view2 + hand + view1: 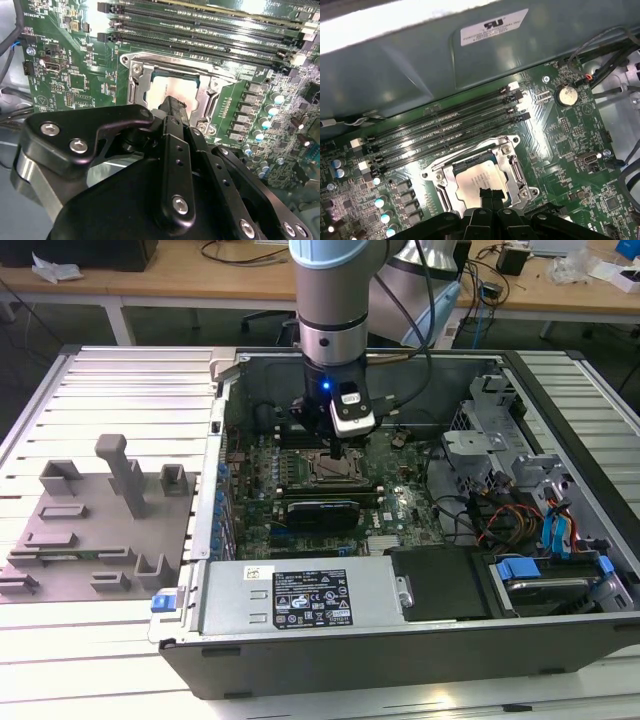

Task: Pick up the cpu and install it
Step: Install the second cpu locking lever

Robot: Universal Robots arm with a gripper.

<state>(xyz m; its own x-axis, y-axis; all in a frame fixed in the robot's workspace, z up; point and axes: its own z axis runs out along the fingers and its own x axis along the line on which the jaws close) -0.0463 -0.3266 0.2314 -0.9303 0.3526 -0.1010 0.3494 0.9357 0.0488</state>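
Note:
The cpu (pixel 475 179) is a flat silvery-white square lying level inside the metal socket frame (pixel 512 165) on the green motherboard; it also appears in the second wrist view (pixel 162 89). My gripper (pixel 491 192) is shut, its two black fingers pressed together with nothing between them. The tips stand right over one edge of the cpu's lid, at or just above its surface (pixel 173 104). In the exterior view the gripper (pixel 336 454) hangs straight down over the socket (pixel 340 473) inside the open computer case.
Several memory slots (pixel 445 131) run beside the socket. A black graphics card (pixel 320 512) lies just in front of it. Drive cages and cables (pixel 520 490) stand at the exterior view's right. Grey fixture blocks (pixel 95 525) sit outside the case at the left.

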